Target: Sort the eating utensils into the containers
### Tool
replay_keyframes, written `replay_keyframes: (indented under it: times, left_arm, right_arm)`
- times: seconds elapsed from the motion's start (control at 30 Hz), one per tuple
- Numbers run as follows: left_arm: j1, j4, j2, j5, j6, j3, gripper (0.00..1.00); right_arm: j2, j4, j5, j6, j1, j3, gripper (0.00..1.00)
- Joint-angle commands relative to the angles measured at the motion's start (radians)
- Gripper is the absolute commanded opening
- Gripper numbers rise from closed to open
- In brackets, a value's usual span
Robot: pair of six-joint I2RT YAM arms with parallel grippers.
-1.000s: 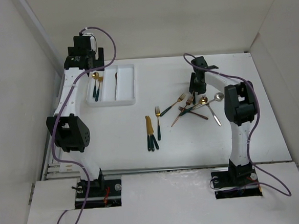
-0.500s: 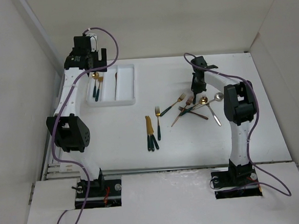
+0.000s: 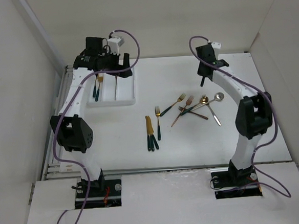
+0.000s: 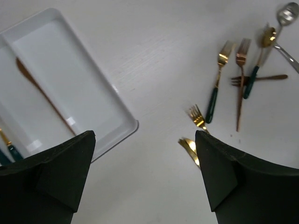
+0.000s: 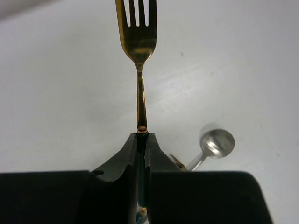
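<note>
My right gripper (image 3: pixel 202 79) is raised behind the loose pile, shut on the dark green handle of a gold fork (image 5: pixel 138 42). In the right wrist view the gripper (image 5: pixel 141 137) holds the fork with its tines pointing away. My left gripper (image 3: pixel 120 69) hangs open and empty over the far right part of the white tray (image 3: pixel 128 95). In the left wrist view the open gripper (image 4: pixel 145 140) is above bare table beside the tray (image 4: pixel 70 60). A copper knife (image 4: pixel 44 95) lies in one compartment. A gold spoon and a gold fork (image 3: pixel 96 86) lie in the left compartment.
A loose pile of forks and spoons (image 3: pixel 194 107) lies right of centre, with a silver spoon (image 3: pixel 218 97) at its right. Three gold knives (image 3: pixel 150 133) and a fork (image 3: pixel 158 123) lie mid-table. White walls close in the left, back and right.
My right gripper rose from the pile and moved toward the back with the fork in it. My left gripper swung right from the tray's far left corner to over its right side.
</note>
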Motion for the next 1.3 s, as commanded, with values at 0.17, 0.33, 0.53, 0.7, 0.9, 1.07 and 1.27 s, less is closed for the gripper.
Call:
replay_keyframes:
  times: [0.17, 0.33, 0.53, 0.7, 0.9, 1.07, 1.27]
  left_arm:
    - [-0.107, -0.034, -0.005, 0.215, 0.059, 0.028, 0.85]
    - [-0.147, -0.025, 0.013, 0.263, 0.040, 0.028, 0.85]
    - [-0.167, -0.006, 0.023, 0.367, 0.018, 0.019, 0.85]
    - [-0.199, 0.040, 0.033, 0.332, -0.037, -0.056, 0.85]
    - [-0.199, 0.080, 0.055, 0.323, -0.091, -0.065, 0.78]
    - [-0.199, 0.089, 0.064, 0.321, -0.111, -0.056, 0.65]
    - [-0.199, 0.089, 0.082, 0.258, -0.120, -0.057, 0.00]
  right_arm:
    - [-0.152, 0.175, 0.008, 0.041, 0.172, 0.005, 0.00]
    - [-0.173, 0.222, -0.118, 0.145, 0.270, 0.023, 0.00]
    - [-0.184, 0.296, -0.283, 0.260, 0.325, 0.012, 0.00]
    - [-0.164, 0.328, -0.400, 0.339, 0.343, 0.032, 0.00]
    - [-0.143, 0.328, -0.422, 0.394, 0.362, 0.032, 0.00]
    - [-0.134, 0.338, -0.435, 0.394, 0.373, 0.022, 0.00]
    - [-0.124, 0.338, -0.435, 0.403, 0.373, 0.012, 0.00]
